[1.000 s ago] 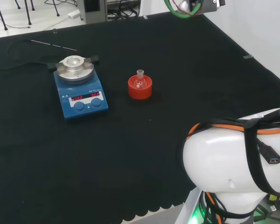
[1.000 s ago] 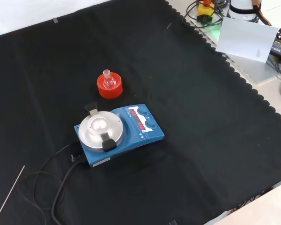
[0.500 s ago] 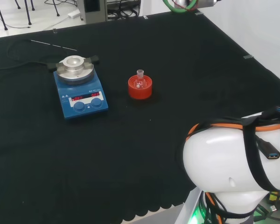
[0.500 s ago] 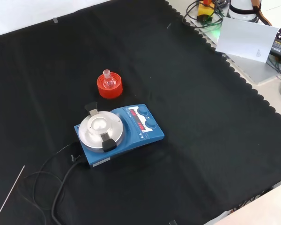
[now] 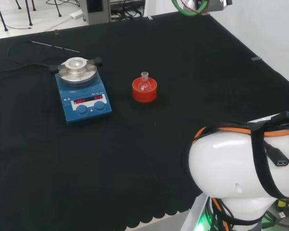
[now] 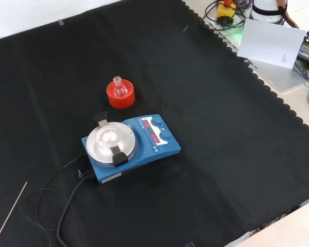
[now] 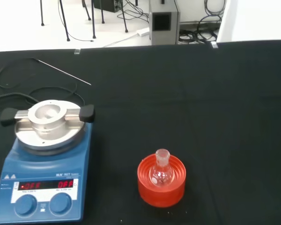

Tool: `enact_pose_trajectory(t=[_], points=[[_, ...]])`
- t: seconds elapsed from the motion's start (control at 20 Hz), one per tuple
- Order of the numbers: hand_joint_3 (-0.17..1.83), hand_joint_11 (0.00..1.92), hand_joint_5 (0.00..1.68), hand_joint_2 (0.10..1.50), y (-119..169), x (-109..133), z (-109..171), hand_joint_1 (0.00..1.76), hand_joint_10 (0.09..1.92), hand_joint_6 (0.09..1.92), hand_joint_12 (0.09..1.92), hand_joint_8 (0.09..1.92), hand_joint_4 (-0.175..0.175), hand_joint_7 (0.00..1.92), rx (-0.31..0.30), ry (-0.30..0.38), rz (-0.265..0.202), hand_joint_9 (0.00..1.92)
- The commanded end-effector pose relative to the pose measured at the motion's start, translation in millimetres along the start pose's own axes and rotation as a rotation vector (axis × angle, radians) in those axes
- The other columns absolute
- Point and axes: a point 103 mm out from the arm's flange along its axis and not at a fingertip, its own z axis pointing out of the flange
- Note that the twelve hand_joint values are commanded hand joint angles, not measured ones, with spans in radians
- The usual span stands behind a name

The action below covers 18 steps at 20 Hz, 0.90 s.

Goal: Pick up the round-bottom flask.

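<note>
The round-bottom flask [image 7: 161,169] sits upright in its red stand [image 7: 161,183] (so it won't roll); I cannot tell my hand's state.

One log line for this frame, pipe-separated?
phase: pre-reach | flask: upright on red stand, untouched | stirrer: left of stand, head view | grasp: none

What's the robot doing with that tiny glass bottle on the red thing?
Nothing is touching it yet. The small round-bottom flask sits upright in its red ribbed stand on the black cloth, with nothing holding it. Next to it is a blue stirrer plate with a silver top. The robot's job is to pick the flask up, and that hasn't started.
</note>
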Motion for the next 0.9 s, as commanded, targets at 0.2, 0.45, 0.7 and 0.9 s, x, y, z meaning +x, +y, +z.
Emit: enact_pose_trajectory(t=[0.2,0.45,0.7,0.9], points=[[0.29,0.0,0.26,1.14,53,-78,57,0.4,0.62,0.09,1.21,0.53,-0.011,0.15,0.029,0.212,0.112,0.25],[0.39,0.0,0.3,1.07,106,-115,91,0.47,0.63,0.09,1.26,0.55,-0.016,0.16,0.041,0.245,0.095,0.28],[0.47,0.0,0.34,0.99,132,-105,123,0.55,0.63,0.09,1.29,0.57,-0.02,0.17,0.004,0.254,0.088,0.31],[0.59,0.0,0.41,0.88,148,-85,151,0.65,0.63,0.09,1.32,0.58,-0.027,0.2,0.024,0.273,0.063,0.34]])
